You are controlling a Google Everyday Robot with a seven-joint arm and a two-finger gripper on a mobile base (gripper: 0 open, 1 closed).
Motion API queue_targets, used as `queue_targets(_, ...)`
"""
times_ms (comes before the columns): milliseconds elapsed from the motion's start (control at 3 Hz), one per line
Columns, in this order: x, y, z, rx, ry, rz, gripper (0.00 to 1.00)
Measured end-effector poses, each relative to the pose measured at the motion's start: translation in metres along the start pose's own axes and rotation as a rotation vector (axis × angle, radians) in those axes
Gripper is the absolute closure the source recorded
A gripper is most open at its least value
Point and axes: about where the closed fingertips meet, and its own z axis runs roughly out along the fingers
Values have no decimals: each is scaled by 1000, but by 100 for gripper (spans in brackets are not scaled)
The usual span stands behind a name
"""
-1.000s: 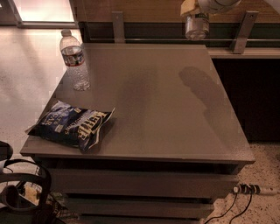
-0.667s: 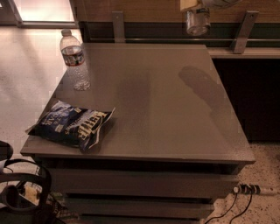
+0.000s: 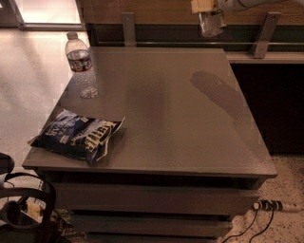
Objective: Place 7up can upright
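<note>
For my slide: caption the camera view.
Gripper holds can over far side of table; bottle and chip bag sit left.

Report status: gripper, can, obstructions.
Gripper high over table far edge, holding 7up can aloft. Not yet placed. Water bottle, chip bag far left, apart.

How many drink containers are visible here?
2. The water bottle stands at the far left of the table; the 7up can hangs in the gripper above its far edge. None seems hidden.

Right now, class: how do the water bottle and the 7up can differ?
The water bottle stands on the table at its left side; the 7up can hangs above the far edge, held in the gripper. The bottle is clear plastic; the can looks metallic. Both are drink containers.
</note>
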Motion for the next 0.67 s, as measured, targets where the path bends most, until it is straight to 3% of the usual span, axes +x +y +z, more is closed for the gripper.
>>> queue_targets(333, 0, 0, 1, -4, -6, 1, 100)
queue_targets(667, -8, -31, 16, -99, -240, 85, 100)
